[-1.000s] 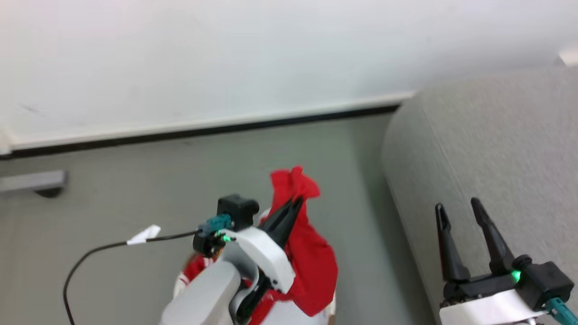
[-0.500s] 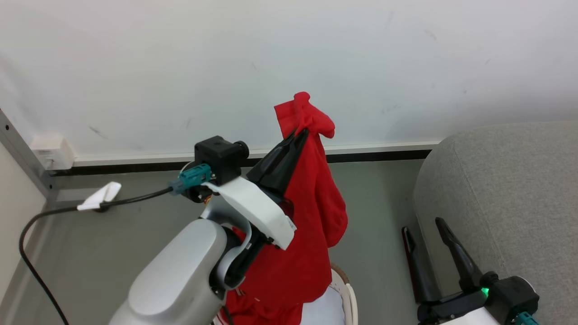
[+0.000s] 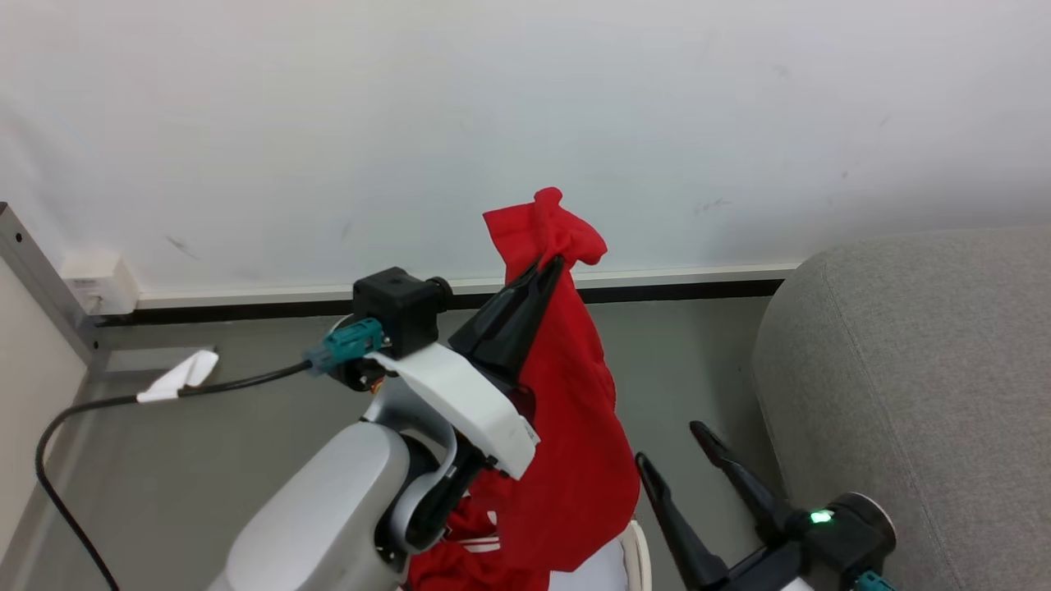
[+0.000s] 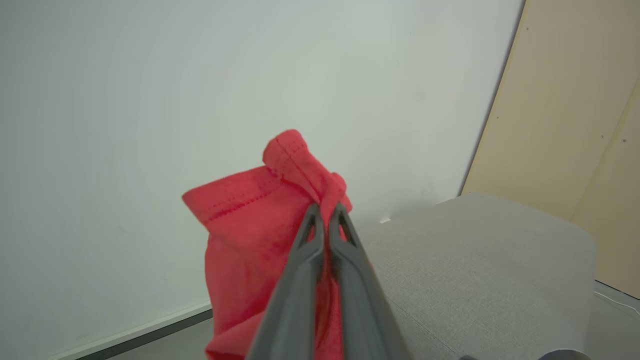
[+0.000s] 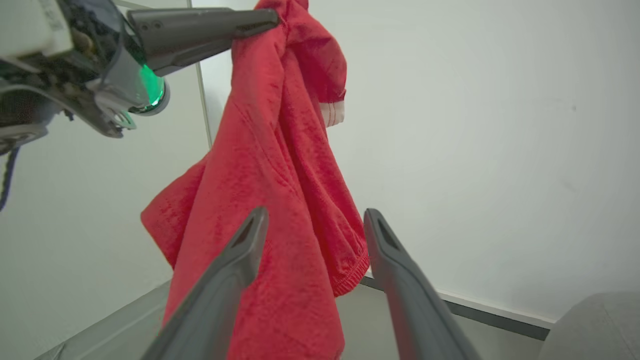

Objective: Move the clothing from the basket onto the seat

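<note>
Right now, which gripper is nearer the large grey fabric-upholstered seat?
Right. The right gripper is open, just off the seat and its near edge; the left gripper is farther away, shut on the red fabric jersey.

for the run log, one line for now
left gripper shut on clothing | right gripper open beside it | basket below

Right gripper [image 5: 316, 214]: fingers spread wide, rising from bottom edge. Red clothing [image 5: 270, 165] hangs behind them, hem showing between fingertips; contact unclear. Left gripper [image 5: 270, 19] at upper left, fingers pinched on clothing's top fold, green light [image 5: 150, 87] at its base. White wall [image 5: 500, 125] behind. Grey seat [image 5: 595, 325] corner lower right.
</note>
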Controlling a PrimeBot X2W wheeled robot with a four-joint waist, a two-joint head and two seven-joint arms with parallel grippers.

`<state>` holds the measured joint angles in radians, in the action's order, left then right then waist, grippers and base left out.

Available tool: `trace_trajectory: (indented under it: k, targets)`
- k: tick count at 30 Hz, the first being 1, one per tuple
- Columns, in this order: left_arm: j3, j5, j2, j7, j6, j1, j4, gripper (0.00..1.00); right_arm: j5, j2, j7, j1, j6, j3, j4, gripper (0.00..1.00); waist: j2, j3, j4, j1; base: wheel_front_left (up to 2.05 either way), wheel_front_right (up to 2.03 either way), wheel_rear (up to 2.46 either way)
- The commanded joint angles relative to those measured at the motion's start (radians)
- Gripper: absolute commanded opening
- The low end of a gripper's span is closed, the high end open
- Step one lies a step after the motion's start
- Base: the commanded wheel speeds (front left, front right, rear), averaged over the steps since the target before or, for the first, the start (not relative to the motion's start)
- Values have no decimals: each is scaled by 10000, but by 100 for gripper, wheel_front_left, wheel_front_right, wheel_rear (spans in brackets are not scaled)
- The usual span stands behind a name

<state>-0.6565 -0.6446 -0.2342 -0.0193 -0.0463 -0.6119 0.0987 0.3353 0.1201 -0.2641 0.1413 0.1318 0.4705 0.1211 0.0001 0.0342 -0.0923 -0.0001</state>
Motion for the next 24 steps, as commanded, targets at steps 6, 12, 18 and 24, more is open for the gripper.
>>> trace_trajectory:
  k: [6,12,18,24]
  targets:
    - [-276,-68,138,79,66,197,-75,0,378,454,352,1191,-21,1203,453,100,-1,-4,130,1,0,0,0]
    - [-698,-42,446,113,158,300,-110,0,1028,443,895,2245,-21,2185,1492,100,-1,61,616,1,0,0,0]
    - [-1134,-89,781,264,269,325,-206,0,1870,217,1247,2670,-23,3114,3094,100,-1,189,1302,1,0,0,0]
    - [-1288,-128,824,335,222,416,-327,0,2317,-136,540,2830,-21,3270,4034,0,-1,280,1730,1,0,0,0]
